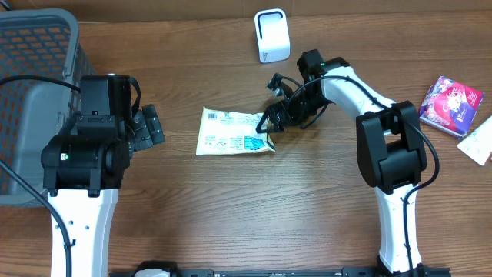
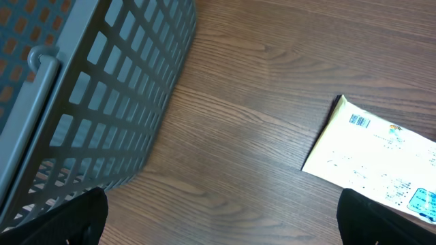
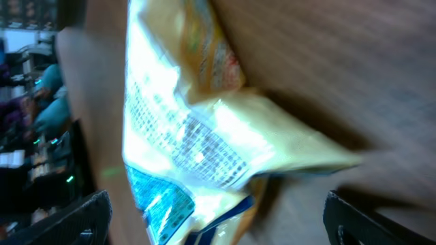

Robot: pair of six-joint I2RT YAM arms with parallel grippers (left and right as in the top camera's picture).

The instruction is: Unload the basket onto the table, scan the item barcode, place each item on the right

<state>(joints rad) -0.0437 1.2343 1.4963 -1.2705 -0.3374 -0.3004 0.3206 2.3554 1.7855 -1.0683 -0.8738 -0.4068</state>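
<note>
Two grippers are held spread wide, nothing gripped. The packet (image 1: 233,131) is laid flat just in front of the scanner (image 1: 272,35), barcode (image 2: 359,121) up, so probably unread. The right gripper (image 1: 269,123) is placed at the packet edge nearest the scanner, seemingly for a pickup; the left gripper (image 1: 150,127) is parked well left of the scanner.

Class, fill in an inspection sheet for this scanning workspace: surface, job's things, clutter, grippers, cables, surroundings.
surface: wooden table, brown grain.
job's things: yellow packet lying flat mid-table, barcode facing up; white scanner behind it.
clutter: grey basket at left; pink packet and white item at right.
grippers: left gripper open, beside the basket; right gripper open, at the packet's right end.
cables: black cable over the basket; looped cable by the right gripper.
surroundings: nothing seen clearly.
</note>
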